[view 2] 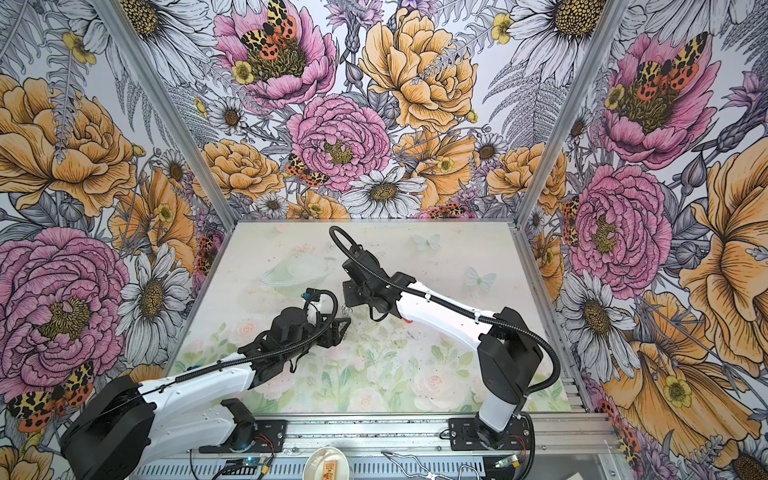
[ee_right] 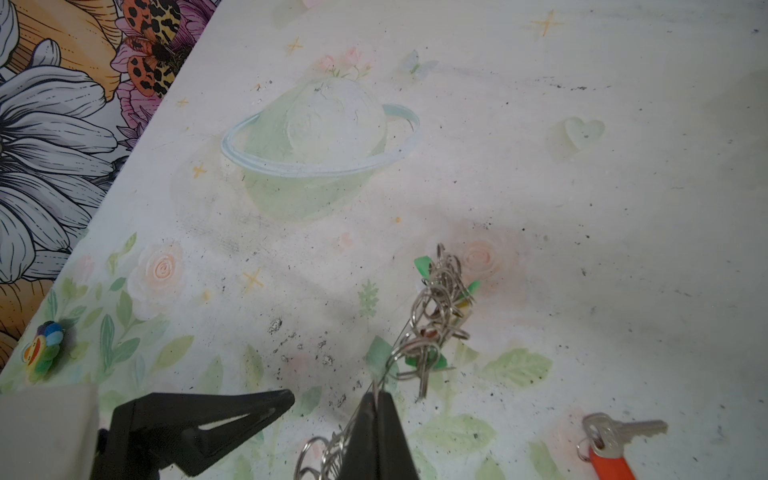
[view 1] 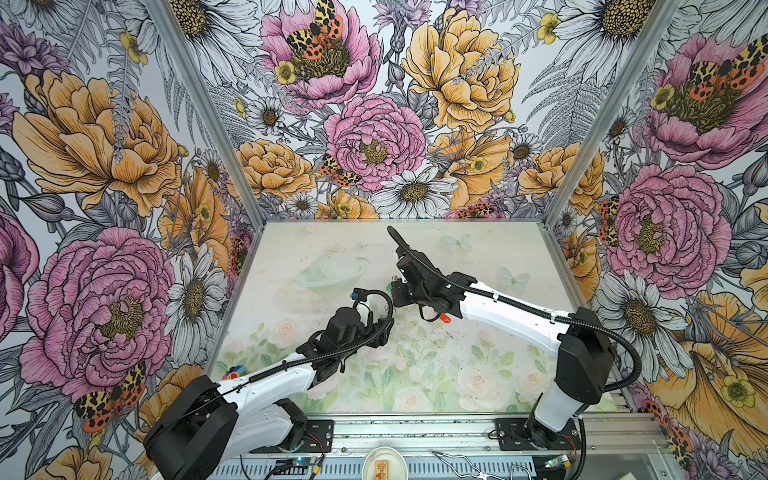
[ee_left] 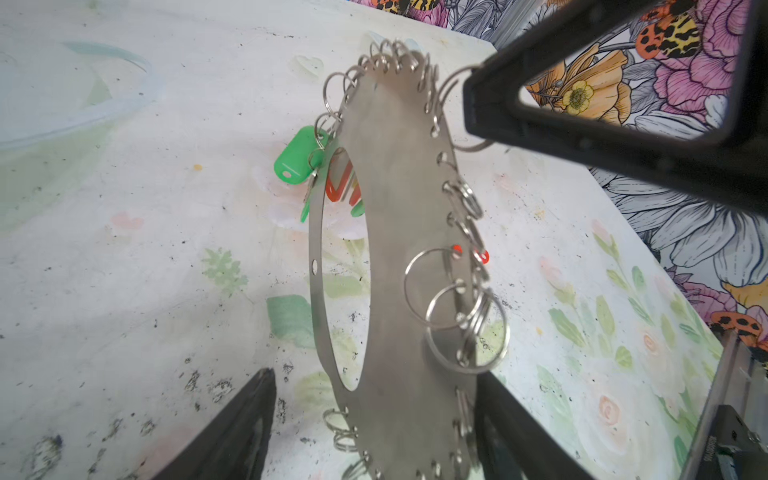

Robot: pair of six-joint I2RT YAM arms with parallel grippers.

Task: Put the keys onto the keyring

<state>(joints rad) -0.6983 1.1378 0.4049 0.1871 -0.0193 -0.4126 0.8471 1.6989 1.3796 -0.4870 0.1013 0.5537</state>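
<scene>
The keyring [ee_left: 399,232], a wide flat grey disc fringed with small split rings, stands on edge above the table. My right gripper [ee_right: 377,395] is shut on its rim; one of its black fingers [ee_left: 582,124] shows in the left wrist view. My left gripper [ee_left: 374,374] is open and straddles the ring's lower part, with a clear gap on one side. A green-headed key [ee_left: 297,156] hangs from a split ring, and a red key head [ee_left: 340,187] shows through the hole. An orange-headed key [ee_right: 611,440] lies loose on the table. In both top views the grippers meet mid-table [view 1: 388,307].
A small colourful toy [ee_right: 41,345] lies near the table's left edge [view 1: 235,374]. The loose orange key [view 1: 445,318] lies under my right forearm. A white dish [view 1: 384,463] sits below the front rail. Floral walls close off three sides.
</scene>
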